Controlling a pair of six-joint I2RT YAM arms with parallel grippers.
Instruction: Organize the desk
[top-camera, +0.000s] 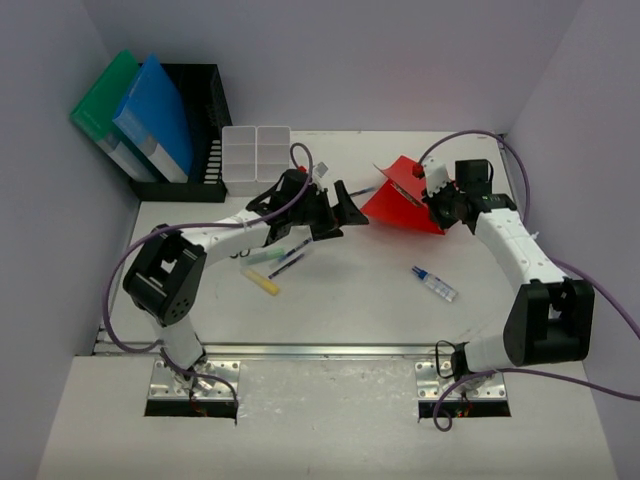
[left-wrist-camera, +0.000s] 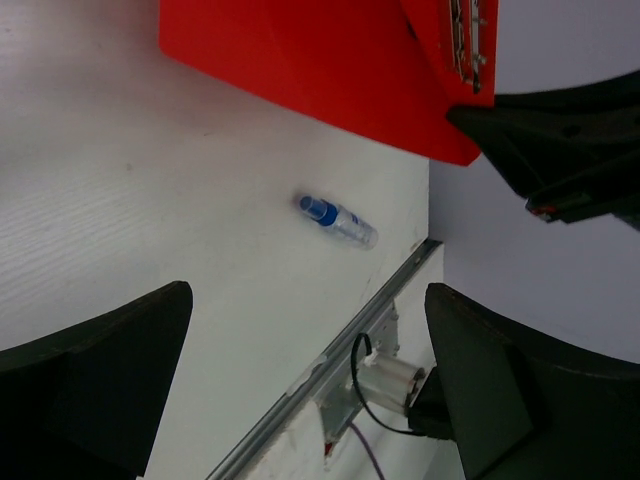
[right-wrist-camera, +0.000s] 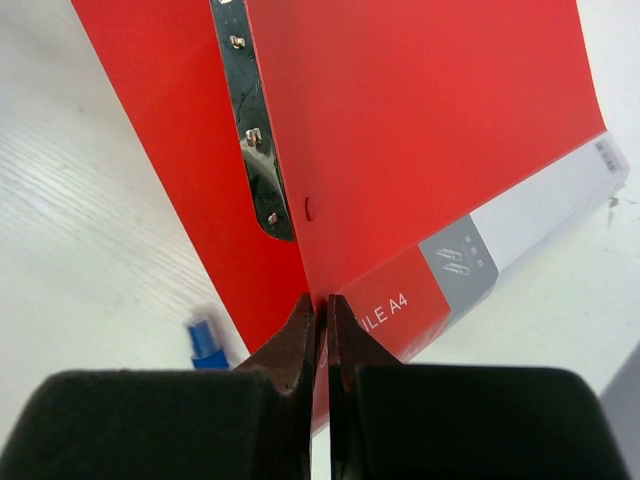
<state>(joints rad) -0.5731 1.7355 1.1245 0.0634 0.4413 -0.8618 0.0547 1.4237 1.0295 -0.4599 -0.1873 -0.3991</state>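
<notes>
The right gripper (right-wrist-camera: 322, 305) pinched the folder's (right-wrist-camera: 430, 150) edge to hold it tilted up from the desk (top-camera: 360, 310); the left gripper (top-camera: 338, 218) gaped alongside.

even bright overhead light, soft shadows, blurred near claw edges in wrist views

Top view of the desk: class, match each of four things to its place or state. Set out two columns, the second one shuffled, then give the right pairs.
Column A
1. red folder
2. blue folder
3. blue-capped bottle
4. left gripper

Column B
a. open, holding nothing
b. leaning in the black rack
c. lying flat on the desk
d. pinched by the right gripper

Pairs: 1-d, 2-b, 3-c, 4-a
</notes>
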